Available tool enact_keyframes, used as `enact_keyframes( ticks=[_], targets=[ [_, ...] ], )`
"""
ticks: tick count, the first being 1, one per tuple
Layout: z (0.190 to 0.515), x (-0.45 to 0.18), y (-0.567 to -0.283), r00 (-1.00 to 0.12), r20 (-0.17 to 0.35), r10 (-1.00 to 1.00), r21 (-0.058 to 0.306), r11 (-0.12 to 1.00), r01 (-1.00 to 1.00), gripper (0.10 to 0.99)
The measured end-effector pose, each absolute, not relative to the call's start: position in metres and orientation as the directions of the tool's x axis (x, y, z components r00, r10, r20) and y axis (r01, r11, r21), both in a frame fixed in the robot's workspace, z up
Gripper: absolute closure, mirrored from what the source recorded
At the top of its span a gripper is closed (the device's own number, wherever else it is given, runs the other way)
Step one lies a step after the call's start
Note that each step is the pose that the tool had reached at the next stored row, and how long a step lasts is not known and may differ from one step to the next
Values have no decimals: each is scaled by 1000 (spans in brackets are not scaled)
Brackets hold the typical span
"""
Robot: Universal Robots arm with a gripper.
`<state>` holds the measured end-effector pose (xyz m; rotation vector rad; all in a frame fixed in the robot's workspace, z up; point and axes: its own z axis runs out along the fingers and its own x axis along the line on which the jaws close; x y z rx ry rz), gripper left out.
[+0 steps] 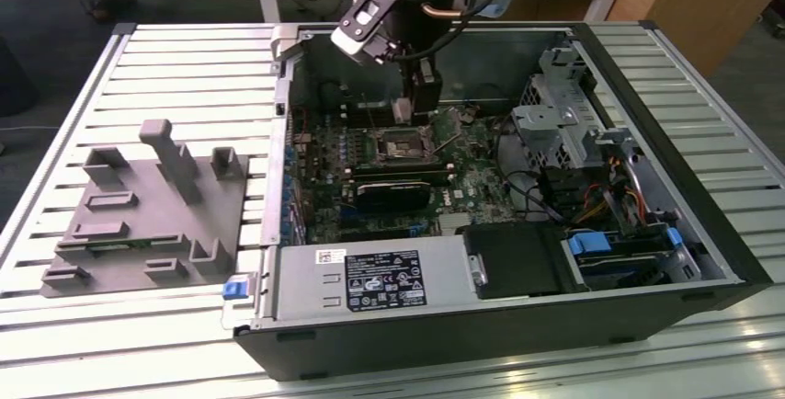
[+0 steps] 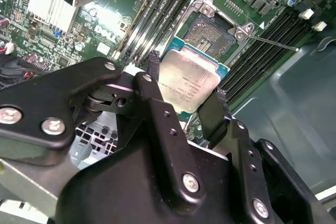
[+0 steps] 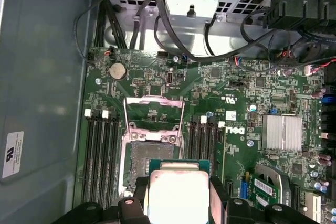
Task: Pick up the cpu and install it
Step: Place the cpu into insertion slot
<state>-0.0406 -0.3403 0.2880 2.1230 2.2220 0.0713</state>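
In the exterior view, the gripper hangs inside the open computer case on the slatted table, just above the motherboard's CPU socket. In the second wrist view, its two black fingers are clamped on opposite edges of the cpu, silver top plate up, held above the board just beside the open socket. In the first wrist view, the cpu sits between the fingers and overlaps the socket's edge, while the load frame stands raised.
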Motion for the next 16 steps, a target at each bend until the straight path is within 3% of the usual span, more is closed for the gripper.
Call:
enact_keyframes(
  ticks=[16],
  targets=[
    [271, -41, -332, -10, -20, 1000, 80, 12, 997, 545]
  ],
)
